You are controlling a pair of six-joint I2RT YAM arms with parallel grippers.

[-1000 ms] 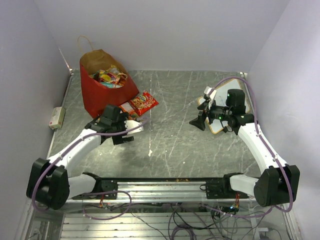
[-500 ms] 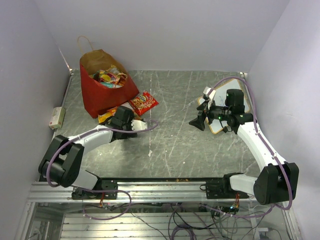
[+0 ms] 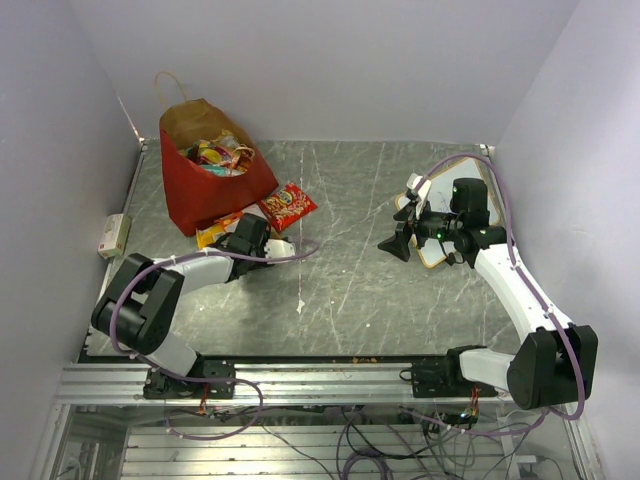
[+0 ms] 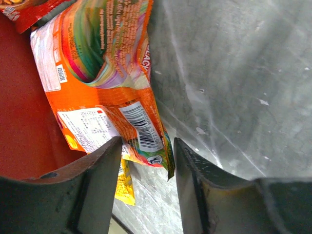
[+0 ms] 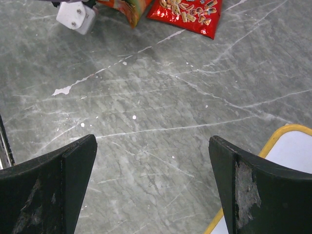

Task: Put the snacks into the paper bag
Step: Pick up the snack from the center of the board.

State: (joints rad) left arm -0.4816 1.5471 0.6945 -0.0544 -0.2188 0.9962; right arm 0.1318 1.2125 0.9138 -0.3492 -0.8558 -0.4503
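The red paper bag (image 3: 205, 185) stands at the back left with several snack packets (image 3: 220, 155) inside. A red packet (image 3: 288, 206) lies on the table beside it. An orange multicolour packet (image 3: 213, 234) lies against the bag's base. My left gripper (image 3: 232, 240) is low at that packet. In the left wrist view its fingers are apart (image 4: 148, 141), and the barcode corner of the packet (image 4: 112, 87) lies between them, next to the bag's red wall (image 4: 19, 122). My right gripper (image 3: 398, 232) is open and empty over bare table (image 5: 152, 141).
A white board with an orange-yellow edge (image 3: 445, 215) lies under the right arm and shows in the right wrist view (image 5: 292, 151). A yellow packet edge (image 4: 126, 187) lies under the orange one. A white box (image 3: 113, 235) sits at the table's left edge. Walls close in on both sides.
My left arm has folded back and its gripper has moved down to the orange packet at the bag's base. The right arm has not moved.
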